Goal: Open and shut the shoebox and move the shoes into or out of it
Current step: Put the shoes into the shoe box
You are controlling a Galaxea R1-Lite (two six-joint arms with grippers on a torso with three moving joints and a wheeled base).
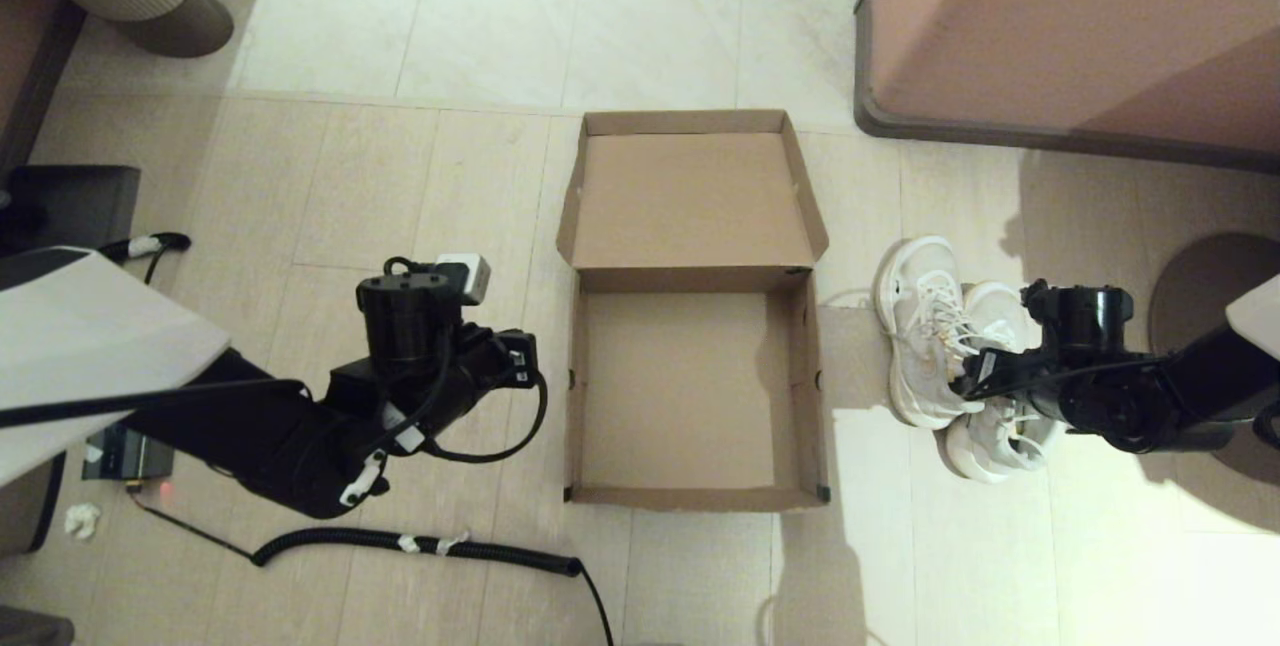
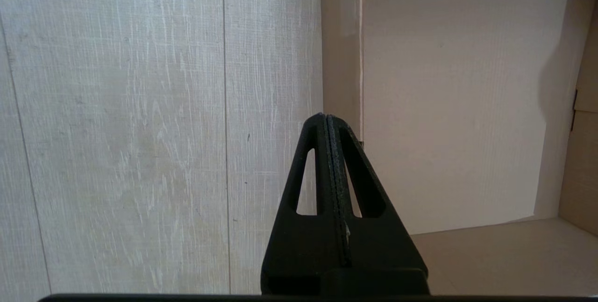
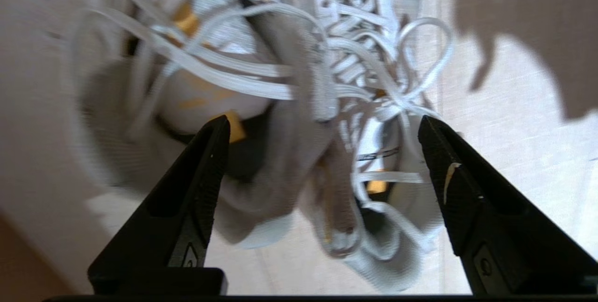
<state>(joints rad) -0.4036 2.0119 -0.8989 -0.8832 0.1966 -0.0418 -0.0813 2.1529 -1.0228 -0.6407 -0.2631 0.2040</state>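
Note:
The brown cardboard shoebox [image 1: 680, 386] stands open and empty on the floor, its lid [image 1: 690, 201] flipped back away from me. The white lace-up shoes [image 1: 930, 326] lie side by side on the floor just right of the box. My right gripper [image 1: 975, 391] hovers open over their near ends; in the right wrist view its fingers straddle the collars and laces of both shoes [image 3: 280, 82] without touching them. My left gripper [image 1: 520, 358] is shut and empty, held beside the box's left wall [image 2: 343, 59].
A large pinkish-brown furniture block [image 1: 1060, 26] stands at the back right. A coiled black cable [image 1: 420, 544] lies on the floor near the box's front left corner. A round dark base [image 1: 1210, 296] sits at the far right, behind my right arm.

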